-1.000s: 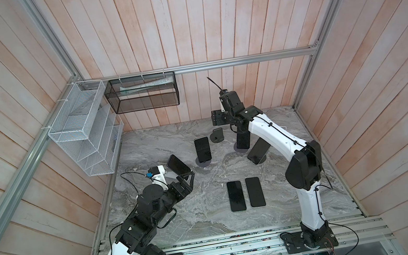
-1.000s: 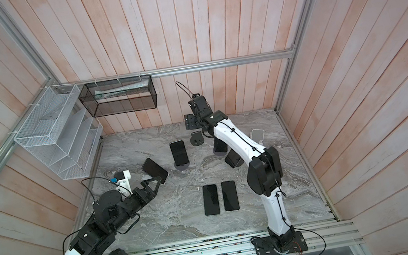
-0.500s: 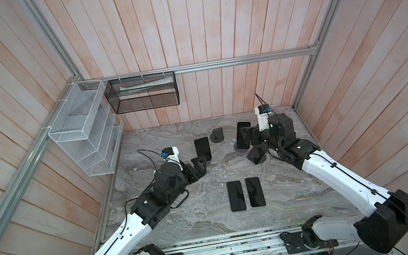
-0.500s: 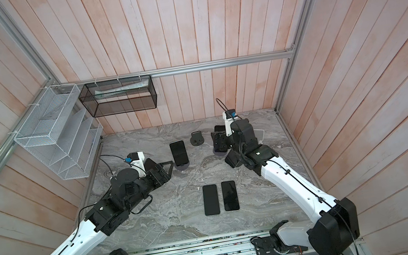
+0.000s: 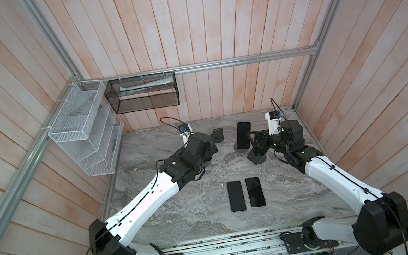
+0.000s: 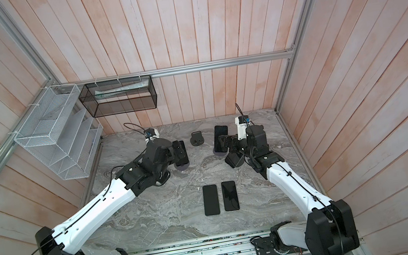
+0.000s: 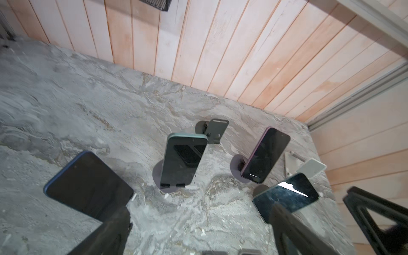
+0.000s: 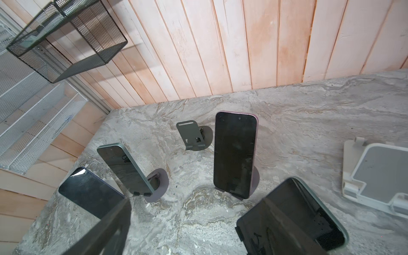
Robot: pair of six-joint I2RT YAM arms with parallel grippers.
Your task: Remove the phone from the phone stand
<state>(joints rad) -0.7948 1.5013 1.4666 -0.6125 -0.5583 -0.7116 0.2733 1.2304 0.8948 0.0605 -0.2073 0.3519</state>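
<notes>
The green-edged phone [image 7: 183,161] leans back on its round-based stand [image 8: 158,184], with its lower edge caught in the stand's 2 hooks. It sits just ahead of the left gripper [image 7: 199,210], in line with the gap between the fingers, and neither finger touches it. That gripper's jaws stand wide apart with nothing between them. Close by one of its fingers [image 7: 106,229], on the gripper's left, a blue-edged phone [image 7: 88,185] leans as well; its support is hidden.

The right gripper [image 5: 254,140] also has its jaws apart, with nothing clamped. Ahead of it a pink-edged phone [image 8: 235,154] stands almost upright on a second round stand [image 5: 239,151]. A dark phone [image 5: 256,156] leans just beneath this gripper; I cannot tell whether they touch.

Beyond both grippers, toward the back wall, an empty stand [image 6: 197,138] sits between the green-edged and pink-edged phones. A white stand [image 8: 375,176] lies off to the right gripper's right. Behind both grippers, toward the arm bases, 2 flat phones [image 5: 236,196] lie side by side on the marble table [image 5: 183,219].
</notes>
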